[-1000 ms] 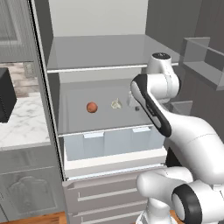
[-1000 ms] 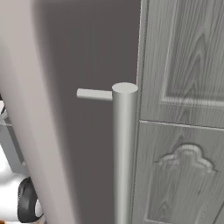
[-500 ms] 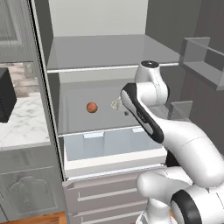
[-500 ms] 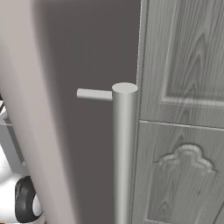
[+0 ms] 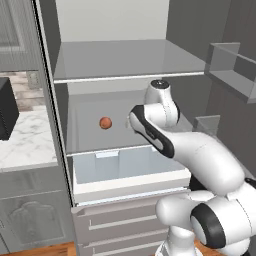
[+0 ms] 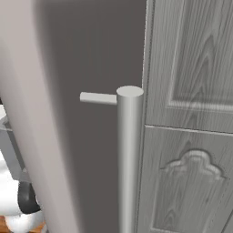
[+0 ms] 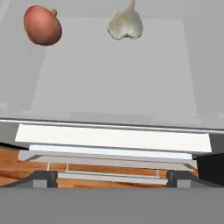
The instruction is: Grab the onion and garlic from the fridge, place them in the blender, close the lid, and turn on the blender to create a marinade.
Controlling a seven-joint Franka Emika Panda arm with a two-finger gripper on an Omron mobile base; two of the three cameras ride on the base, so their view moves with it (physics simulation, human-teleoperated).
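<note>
Lying far ahead of the spread gripper (image 7: 111, 177), the garlic (image 7: 125, 22) sits beside the onion (image 7: 42, 26) on a fridge shelf (image 7: 113, 74).

No readable text, labels, brands or numbers on anything

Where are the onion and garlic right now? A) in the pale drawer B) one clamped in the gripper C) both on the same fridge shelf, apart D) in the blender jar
C: the onion and the garlic lie side by side on the translucent shelf with a gap between them, and the gripper holds nothing.
</note>
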